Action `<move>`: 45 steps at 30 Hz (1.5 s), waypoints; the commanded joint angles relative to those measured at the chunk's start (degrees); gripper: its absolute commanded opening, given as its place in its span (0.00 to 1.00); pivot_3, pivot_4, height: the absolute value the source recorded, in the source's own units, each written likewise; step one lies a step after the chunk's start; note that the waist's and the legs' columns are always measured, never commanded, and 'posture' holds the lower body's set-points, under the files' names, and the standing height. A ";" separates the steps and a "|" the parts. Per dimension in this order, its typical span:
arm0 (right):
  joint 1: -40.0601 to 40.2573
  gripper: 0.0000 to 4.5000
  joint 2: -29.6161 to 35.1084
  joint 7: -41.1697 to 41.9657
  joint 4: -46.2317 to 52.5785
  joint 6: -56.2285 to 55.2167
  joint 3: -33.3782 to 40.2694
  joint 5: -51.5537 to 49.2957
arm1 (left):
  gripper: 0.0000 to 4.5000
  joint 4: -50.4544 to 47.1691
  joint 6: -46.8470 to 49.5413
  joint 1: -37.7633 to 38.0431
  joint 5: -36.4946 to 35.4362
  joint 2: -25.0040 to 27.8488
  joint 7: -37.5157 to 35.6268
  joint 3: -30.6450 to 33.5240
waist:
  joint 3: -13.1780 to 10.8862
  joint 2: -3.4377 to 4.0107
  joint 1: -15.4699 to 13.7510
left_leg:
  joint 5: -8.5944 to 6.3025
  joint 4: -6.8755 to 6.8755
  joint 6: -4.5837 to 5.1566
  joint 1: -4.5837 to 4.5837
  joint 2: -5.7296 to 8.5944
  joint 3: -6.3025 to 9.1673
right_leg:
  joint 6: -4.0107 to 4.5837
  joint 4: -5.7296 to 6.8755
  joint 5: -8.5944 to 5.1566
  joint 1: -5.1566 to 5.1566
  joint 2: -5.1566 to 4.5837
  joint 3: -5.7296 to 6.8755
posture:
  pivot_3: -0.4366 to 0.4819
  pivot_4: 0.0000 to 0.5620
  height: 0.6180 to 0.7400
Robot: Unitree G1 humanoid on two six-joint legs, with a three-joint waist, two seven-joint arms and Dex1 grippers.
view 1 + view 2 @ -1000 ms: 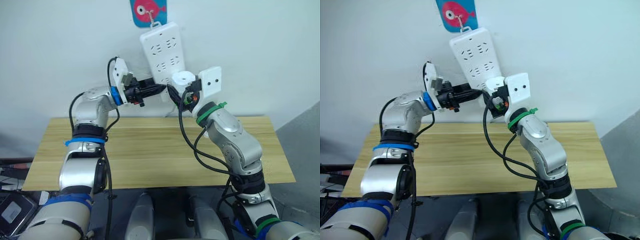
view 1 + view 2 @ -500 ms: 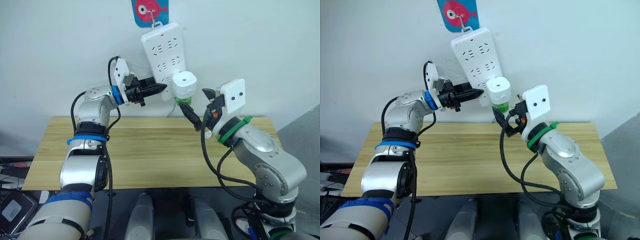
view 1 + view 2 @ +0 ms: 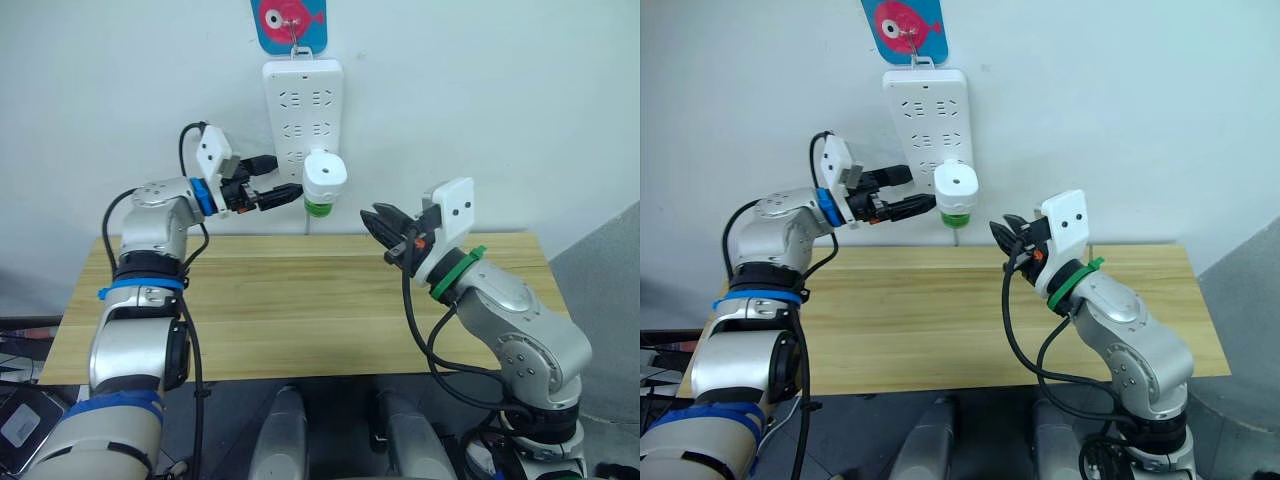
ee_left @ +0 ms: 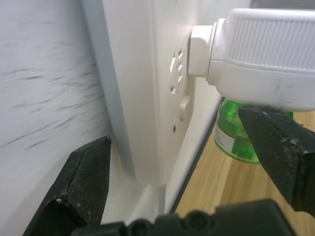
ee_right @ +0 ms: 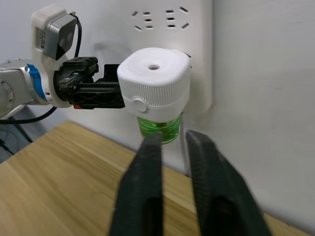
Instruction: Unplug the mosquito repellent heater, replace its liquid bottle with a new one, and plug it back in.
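Note:
The white mosquito repellent heater (image 3: 324, 176) sits plugged into the lowest socket of the white power strip (image 3: 300, 100) on the wall. Its green liquid bottle (image 3: 318, 208) hangs beneath it. My left gripper (image 3: 282, 177) is open just left of the heater. In the left wrist view its fingers (image 4: 83, 182) stand wide apart on either side of the strip's lower edge, the other finger close to the bottle (image 4: 231, 137). My right gripper (image 3: 385, 222) hovers above the table, right of the heater and clear of it. It is shut and holds nothing, its tips (image 5: 173, 140) pointing at the bottle.
A wooden table (image 3: 300, 300) stands against the white wall below both arms. The strip hangs from a blue hook plate with a pink fish (image 3: 292, 22). A thin cable (image 3: 956, 232) drops from the strip behind the table.
The left gripper opened and let go of the strip. The right gripper drew back from the heater and shut. The strip swung from tilted to hanging straight.

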State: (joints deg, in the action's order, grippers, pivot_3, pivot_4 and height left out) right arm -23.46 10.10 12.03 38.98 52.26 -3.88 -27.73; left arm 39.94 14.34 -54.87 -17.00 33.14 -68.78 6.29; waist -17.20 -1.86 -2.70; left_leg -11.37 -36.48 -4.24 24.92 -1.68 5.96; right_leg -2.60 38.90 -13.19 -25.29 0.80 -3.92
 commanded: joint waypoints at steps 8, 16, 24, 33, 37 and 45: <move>-4.65 0.01 -1.56 4.55 -8.39 -7.94 -7.56 2.27 | 1.00 -25.71 12.95 11.66 -7.86 8.50 -5.43 0.73 | 0.05 -0.02 -0.53 | 0.28 0.32 -0.46 -0.06 0.00 0.12 | 0.03 -0.05 -0.09 0.00 -0.02 0.10 | 0.84 0.35 1.00; -8.26 0.01 -4.92 3.00 -17.06 -15.13 -9.14 8.78 | 1.00 -43.17 20.21 21.84 -13.77 7.56 1.24 2.39 | 0.13 -0.05 -1.58 | 0.41 0.44 -0.69 -0.09 -0.01 0.23 | 0.17 -0.02 -0.15 -0.01 -0.04 0.23 | 0.84 0.33 1.00; -9.40 0.01 -6.81 3.00 -19.82 -16.89 -9.27 11.16 | 1.00 -44.11 21.18 21.67 -15.65 7.16 4.38 1.88 | 0.23 -0.05 -1.92 | 0.43 0.44 -0.73 -0.09 -0.01 0.23 | 0.20 -0.02 -0.13 0.00 -0.03 0.24 | 0.85 0.33 1.00; -9.59 0.01 -6.51 1.96 -21.18 -18.06 -8.15 13.58 | 1.00 -42.69 20.50 20.63 -15.63 7.09 4.67 1.42 | 0.24 -0.05 -1.92 | 0.45 0.44 -0.75 -0.11 -0.02 0.23 | 0.30 -0.01 -0.07 0.00 -0.02 0.25 | 0.84 0.34 1.00; -9.69 0.01 -6.73 1.21 -21.42 -18.60 -7.23 14.35 | 1.00 -42.20 20.27 20.19 -15.59 6.81 4.65 1.18 | 0.25 -0.05 -1.96 | 0.48 0.43 -0.76 -0.12 -0.02 0.23 | 0.32 0.01 -0.05 0.00 -0.02 0.26 | 0.84 0.35 1.00; -8.73 0.01 -8.19 -0.93 -20.14 -16.85 -3.19 12.94 | 1.00 -40.80 19.26 19.83 -15.08 6.67 4.16 0.69 | 0.25 -0.05 -1.99 | 0.57 0.43 -0.80 -0.13 -0.02 0.25 | 0.30 0.03 -0.05 0.00 -0.02 0.27 | 0.83 0.35 1.00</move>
State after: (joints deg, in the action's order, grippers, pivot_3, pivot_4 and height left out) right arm -31.93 2.04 14.32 16.89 36.14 -12.05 -15.00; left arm -0.31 34.54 -34.13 -31.52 39.85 -64.40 6.85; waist -16.95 -1.90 -4.69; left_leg -10.79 -36.05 -5.03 24.78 -1.70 6.21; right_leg -2.30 38.94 -13.25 -25.29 0.78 -3.65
